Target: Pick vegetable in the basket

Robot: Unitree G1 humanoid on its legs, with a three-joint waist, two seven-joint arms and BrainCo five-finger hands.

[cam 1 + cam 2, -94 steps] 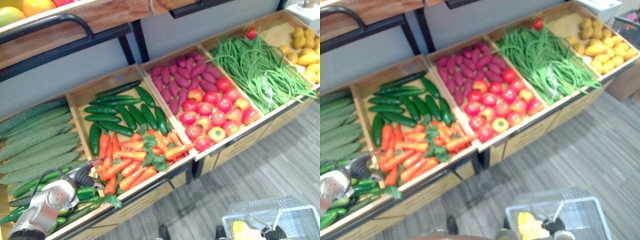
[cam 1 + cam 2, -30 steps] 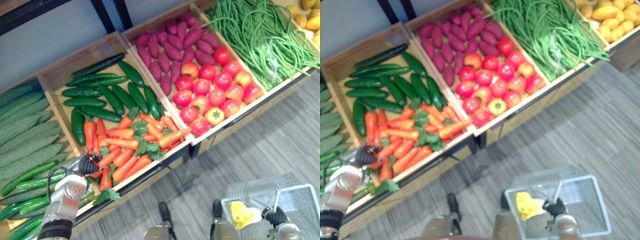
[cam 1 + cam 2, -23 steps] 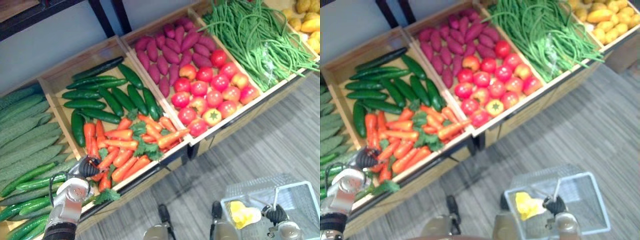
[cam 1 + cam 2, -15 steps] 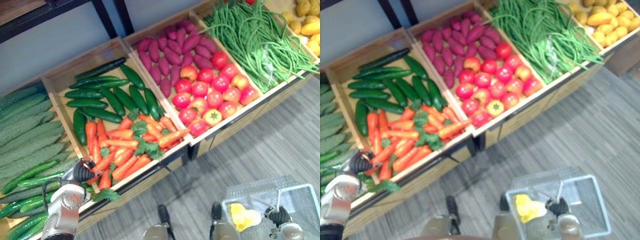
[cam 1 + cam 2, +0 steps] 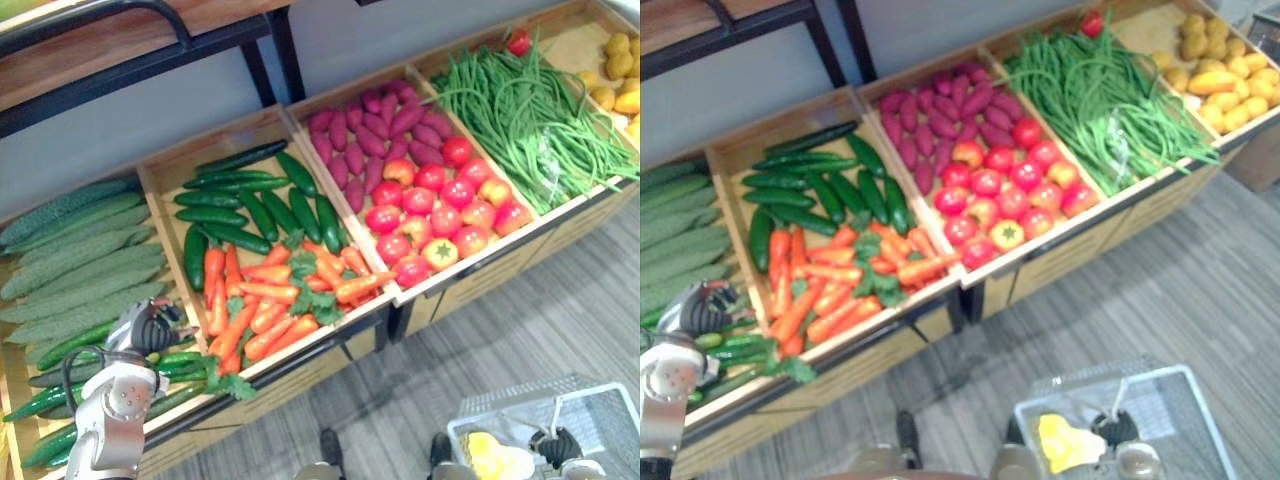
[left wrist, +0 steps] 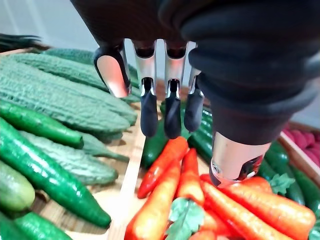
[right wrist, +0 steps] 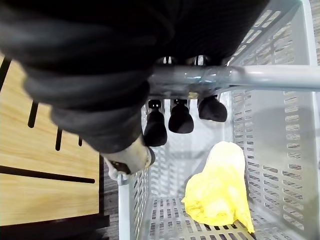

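A long wooden display stand [image 5: 480, 285] is split into side-by-side compartments. The leftmost holds pale bitter gourds [image 5: 80, 255] at the back and bright green cucumbers [image 6: 47, 172] in front. The next holds dark cucumbers [image 5: 250, 205] behind carrots [image 5: 265, 300]. The third holds purple sweet potatoes [image 5: 375, 135] behind tomatoes [image 5: 440, 205]. The fourth holds green beans [image 5: 520, 110] with one red item [image 5: 517, 42] at its back corner. The last holds yellow produce [image 5: 1215, 80]. On the robot's right, above the floor, hangs a grey mesh basket [image 7: 287, 150] containing one yellow item [image 7: 220, 192]. The right hand [image 7: 181, 119] is clenched round the basket's handle [image 7: 270, 76]. The left hand [image 5: 145, 330] hangs over the divider between the gourd and carrot compartments, fingers partly curled, grasping nothing. All other vegetables lie in the stand.
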